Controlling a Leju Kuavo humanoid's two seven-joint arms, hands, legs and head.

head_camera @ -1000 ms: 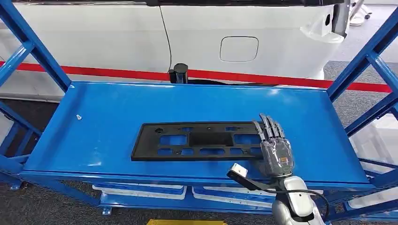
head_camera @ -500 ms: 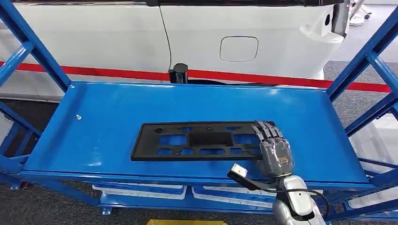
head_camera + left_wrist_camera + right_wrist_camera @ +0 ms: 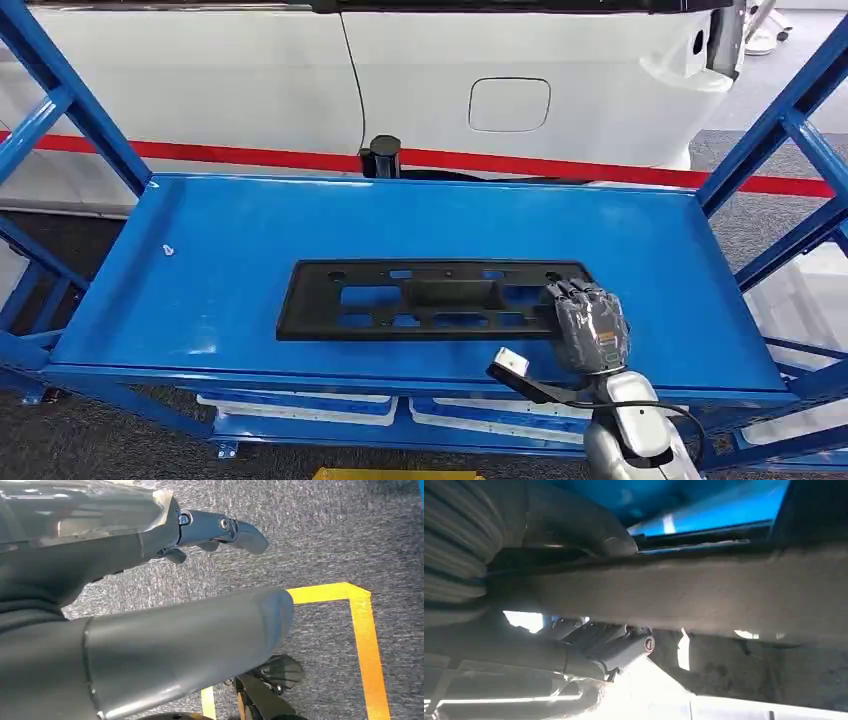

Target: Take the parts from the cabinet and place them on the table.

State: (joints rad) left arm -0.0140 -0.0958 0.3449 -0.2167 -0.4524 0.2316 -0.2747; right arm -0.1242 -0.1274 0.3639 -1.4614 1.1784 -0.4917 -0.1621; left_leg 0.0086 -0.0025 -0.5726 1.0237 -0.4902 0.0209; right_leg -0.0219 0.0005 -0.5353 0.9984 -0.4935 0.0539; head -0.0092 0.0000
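A: Where do we stand on this one?

B: We have the right robot hand (image 3: 590, 328) with its fingers curled over the right end of the flat black plastic panel with rectangular cut-outs (image 3: 425, 298), which lies on the blue metal cabinet shelf (image 3: 240, 240). We judge we are at the grasp step.

A: And our left robot hand (image 3: 220, 530)?

B: It hangs over the grey floor, loose and holding nothing.

A: Next?

B: We need a firm grip, then a level lift clear of the shelf's blue uprights (image 3: 775, 130).
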